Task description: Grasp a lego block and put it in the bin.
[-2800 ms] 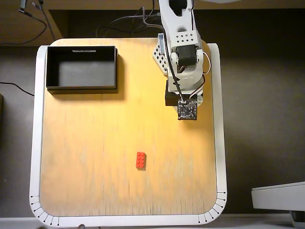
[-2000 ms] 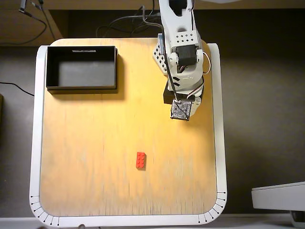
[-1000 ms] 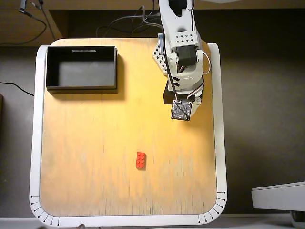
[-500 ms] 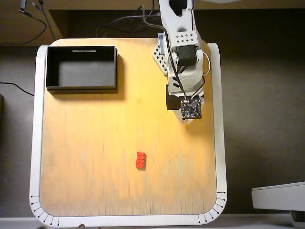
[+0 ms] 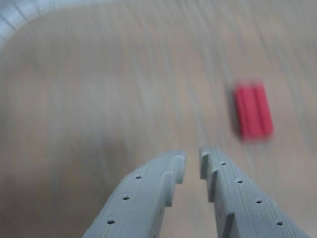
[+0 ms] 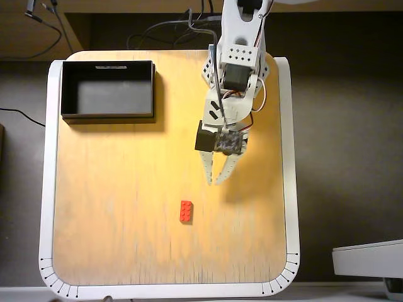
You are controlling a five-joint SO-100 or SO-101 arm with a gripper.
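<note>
Here, the gripper [image 6: 215, 182] hangs above the wooden tabletop [image 6: 113, 189] with its jaws nearly together, only a narrow slot between the tips, and nothing held. The red lego block [image 6: 186, 211] lies flat on the bare wood near the table's middle, just beyond the fingertips and offset to the left in the overhead view; in the blurred wrist view it [image 5: 253, 110] appears up and right of the fingers [image 5: 168, 173]. The black bin [image 6: 107, 65] stands well apart in the far left corner, empty. The step in hand is judged to be the approach: the jaws should spread, centre over the brick and close across its short sides. Its long axis runs toward and away from the arm's base, studs up.
</note>
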